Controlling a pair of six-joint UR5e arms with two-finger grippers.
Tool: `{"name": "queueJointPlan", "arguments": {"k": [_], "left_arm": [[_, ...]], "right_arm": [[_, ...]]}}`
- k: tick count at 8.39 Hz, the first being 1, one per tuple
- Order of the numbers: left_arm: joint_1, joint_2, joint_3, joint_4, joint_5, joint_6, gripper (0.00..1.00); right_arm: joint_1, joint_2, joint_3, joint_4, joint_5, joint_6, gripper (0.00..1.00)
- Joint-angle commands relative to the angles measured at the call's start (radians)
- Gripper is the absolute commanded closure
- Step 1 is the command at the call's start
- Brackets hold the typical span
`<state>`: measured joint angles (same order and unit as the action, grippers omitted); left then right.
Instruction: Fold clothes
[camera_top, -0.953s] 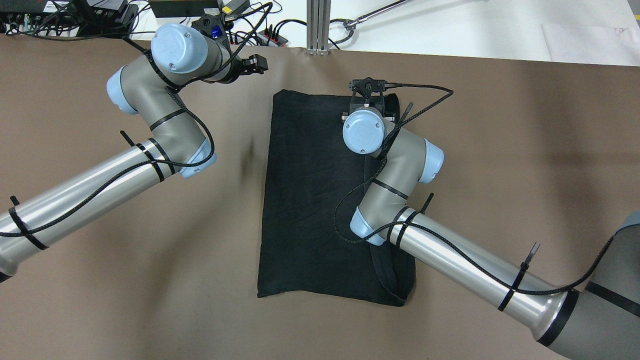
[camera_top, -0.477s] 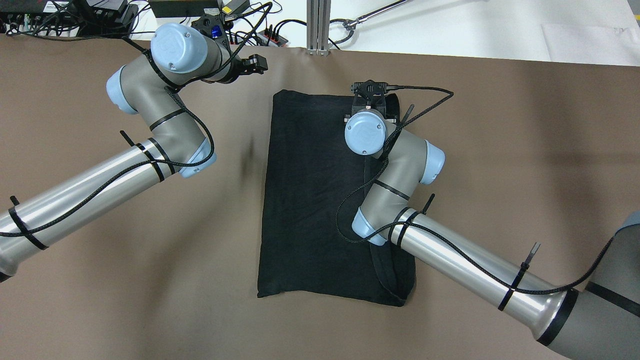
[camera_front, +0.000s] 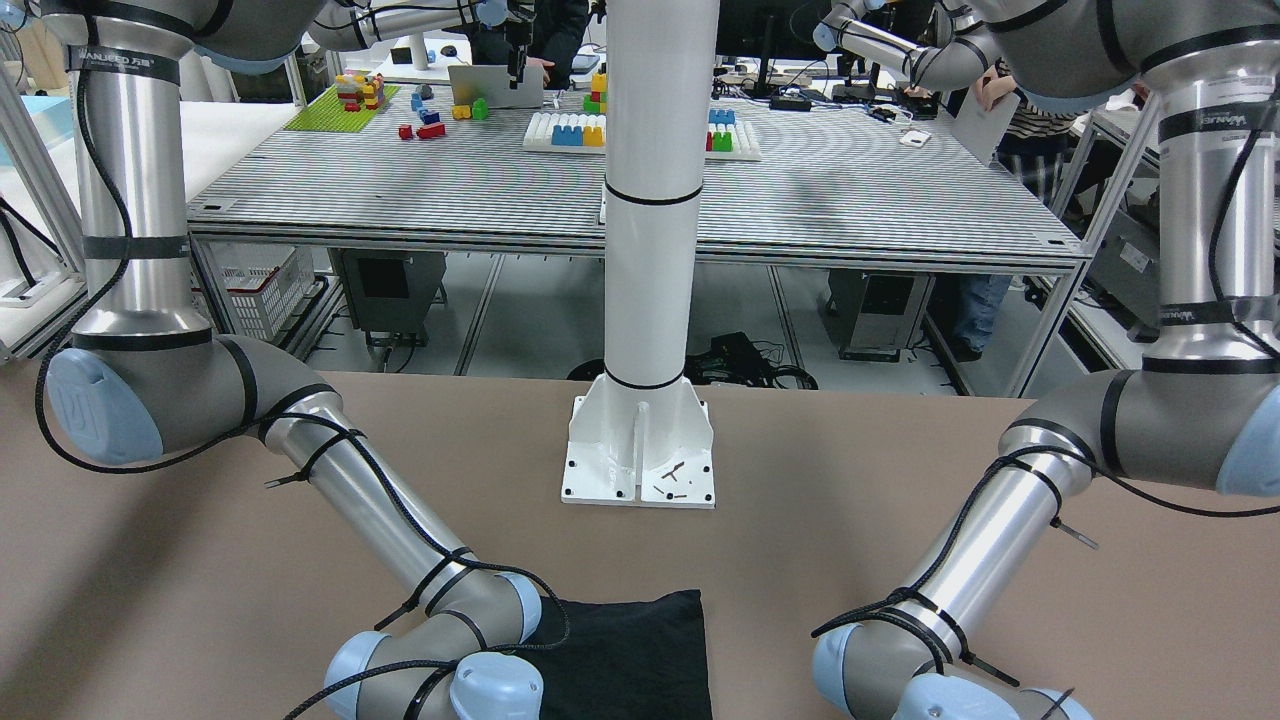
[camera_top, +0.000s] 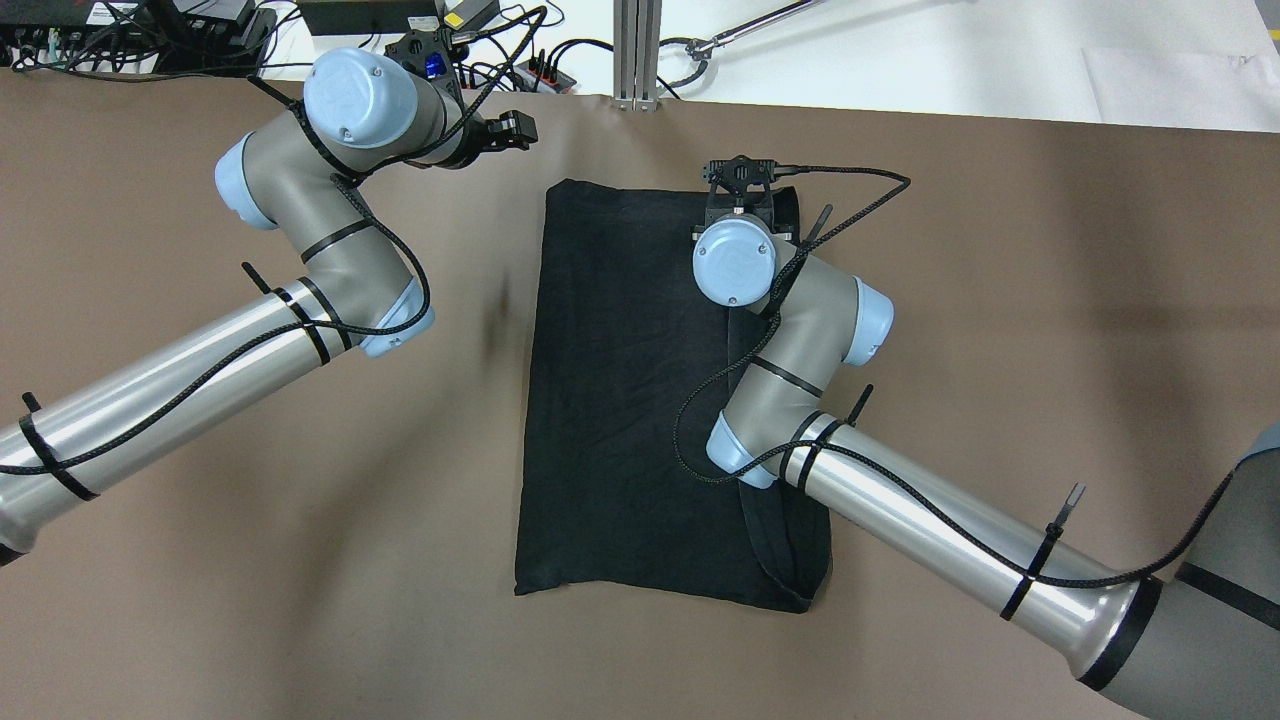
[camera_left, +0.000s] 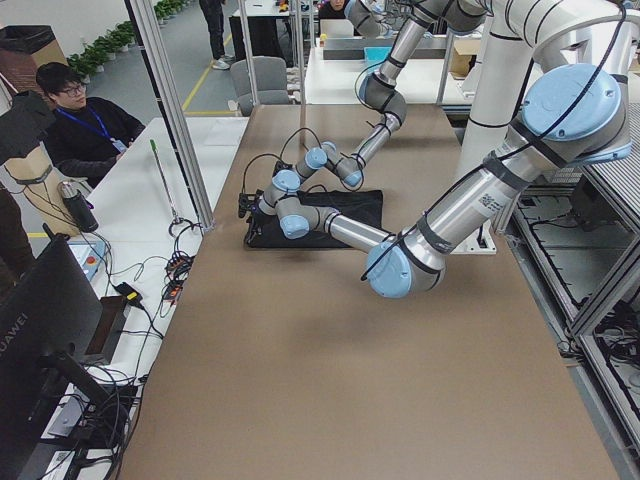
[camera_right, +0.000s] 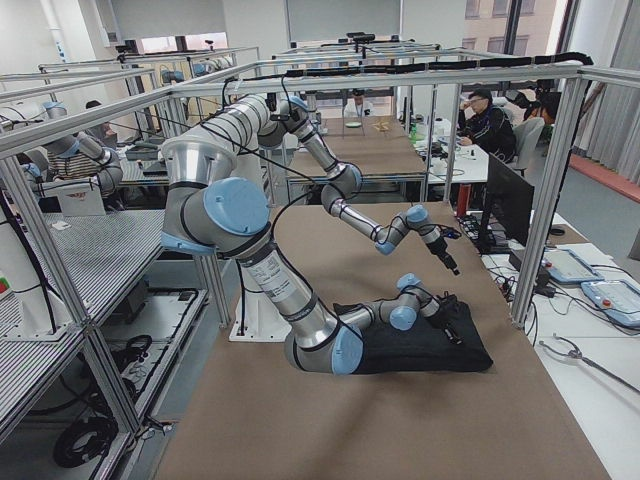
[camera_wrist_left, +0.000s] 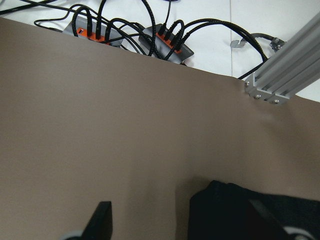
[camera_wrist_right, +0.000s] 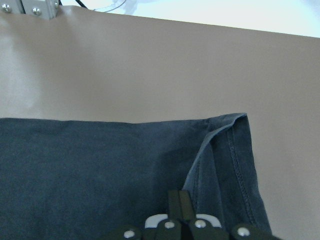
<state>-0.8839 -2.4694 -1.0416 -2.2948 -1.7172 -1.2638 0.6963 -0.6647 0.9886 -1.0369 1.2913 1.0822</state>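
The black garment lies flat on the brown table as a folded, long rectangle; it also shows in the front-facing view. My right gripper is shut, its tips pressed together low over the garment's far right corner, next to a folded hem edge. I cannot tell whether any cloth is pinched. In the overhead view the right gripper is mostly hidden under its wrist. My left gripper is open and empty, off the cloth beyond its far left corner.
A white post on a bolted base stands at the robot's side of the table. Power strips and cables and an aluminium post lie past the far edge. Bare brown table surrounds the garment.
My right wrist has shifted slightly toward the far right over the garment's corner. The left arm and the garment look unchanged.
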Motion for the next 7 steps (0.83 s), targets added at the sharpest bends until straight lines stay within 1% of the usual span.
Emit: {"name": "queueJointPlan", "arguments": {"k": [1,2,3,4,7], "left_arm": [[0.0,-0.003,0.0,0.002,-0.001,0.0,0.06],[0.0,-0.003,0.0,0.002,0.001,0.0,0.06],[0.0,-0.005,0.0,0.002,0.001,0.0,0.06],[0.0,-0.005,0.002,0.002,0.001,0.0,0.06],[0.0,-0.005,0.009,0.002,0.001,0.0,0.06]], "right_arm": [[0.021,-0.12,0.144,0.0,0.049,-0.057,1.0],[0.028,-0.183,0.209,0.003,0.065,-0.103,1.0],[0.041,-0.205,0.225,0.005,0.083,-0.114,1.0],[0.057,-0.213,0.226,0.008,0.121,-0.119,1.0],[0.065,-0.207,0.225,0.006,0.123,-0.133,1.0]]}}
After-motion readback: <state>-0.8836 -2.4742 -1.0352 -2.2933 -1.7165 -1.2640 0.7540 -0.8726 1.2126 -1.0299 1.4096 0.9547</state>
